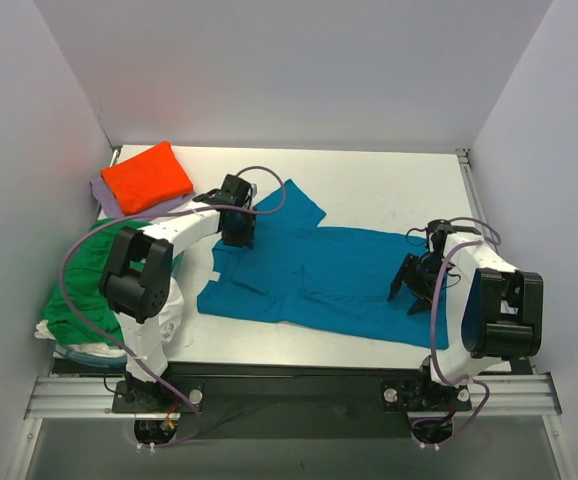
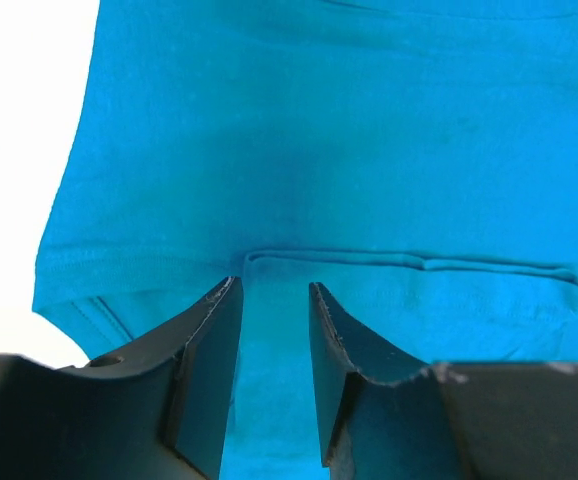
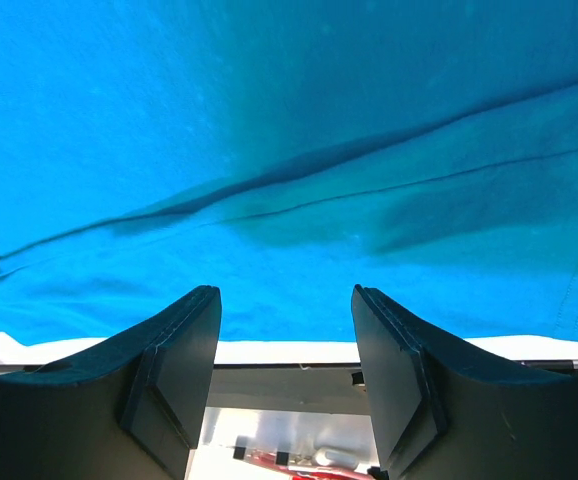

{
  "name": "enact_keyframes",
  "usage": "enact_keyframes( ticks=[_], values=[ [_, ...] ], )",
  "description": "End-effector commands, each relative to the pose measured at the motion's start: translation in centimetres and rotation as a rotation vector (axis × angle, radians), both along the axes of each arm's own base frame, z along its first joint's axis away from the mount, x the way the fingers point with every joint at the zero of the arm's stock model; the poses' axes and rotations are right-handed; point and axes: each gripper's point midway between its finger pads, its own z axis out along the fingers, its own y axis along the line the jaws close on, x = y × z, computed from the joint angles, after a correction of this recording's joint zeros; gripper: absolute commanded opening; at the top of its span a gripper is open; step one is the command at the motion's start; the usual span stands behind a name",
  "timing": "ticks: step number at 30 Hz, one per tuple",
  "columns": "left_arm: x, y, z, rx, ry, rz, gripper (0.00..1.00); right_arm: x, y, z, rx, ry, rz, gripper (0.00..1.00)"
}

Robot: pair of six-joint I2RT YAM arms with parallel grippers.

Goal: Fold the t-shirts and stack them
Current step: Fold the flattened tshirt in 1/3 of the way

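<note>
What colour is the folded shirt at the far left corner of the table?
The folded shirt is orange, seen best in the top external view.

Two white-shelled arms, left arm (image 1: 184, 231) and right arm (image 1: 474, 262), with black joint housings (image 1: 134, 275), looping purple cables (image 1: 63, 283) (one per arm) and black, wedge-shaped fingers (image 2: 204, 370).

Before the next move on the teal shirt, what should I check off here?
1. Teal shirt lies smooth: not ok, creases near its left end.
2. Left gripper lined up on a folded edge: ok.
3. Left gripper has cloth pinched: not ok, jaws stand apart.
4. Right gripper open and empty above the shirt's near edge: ok.
5. Orange shirt folded on the lavender shirt, far left corner: ok.
</note>
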Motion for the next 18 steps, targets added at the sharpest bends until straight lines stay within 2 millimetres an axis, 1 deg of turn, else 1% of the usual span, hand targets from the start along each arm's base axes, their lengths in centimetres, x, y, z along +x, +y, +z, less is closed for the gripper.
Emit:
enact_keyframes(
  ticks=[1,3,4,5,9,13,15,16,18],
  values=[
    [1.6,-0.4,1.0,-0.022,-0.028,0.021,0.43,-0.3,-0.1,0.4,-0.008,0.039,0.002,0.56],
    [1.4,-0.4,0.4,-0.015,-0.009,0.021,0.42,-0.3,0.0,0.4,-0.006,0.04,0.005,0.56],
    [1.3,-0.3,0.4,-0.013,-0.005,0.021,0.42,-0.3,0.0,0.4,-0.008,0.039,0.005,0.56],
    [1.4,0.1,0.1,0.011,-0.006,0.032,0.42,-0.2,-0.1,0.4,-0.01,0.038,0.002,0.56],
    [1.3,0.3,-0.5,0.022,0.006,0.029,0.42,-0.2,-0.1,0.3,-0.009,0.044,0.003,0.56],
    [1.5,0.2,-0.7,0.018,-0.001,0.018,0.42,-0.3,0.0,0.2,-0.007,0.047,0.004,0.56],
    [1.7,0.2,-0.8,0.02,0.001,0.015,0.41,-0.3,-0.1,0.2,-0.009,0.048,0.006,0.56],
    [1.6,0.1,-0.9,0.022,0.004,0.012,0.38,-0.3,-0.1,0.2,-0.01,0.05,0.004,0.56],
    [1.6,0.1,-1.0,0.025,0.006,0.008,0.36,-0.3,-0.1,0.2,-0.01,0.048,0.004,0.56]
  ],
)
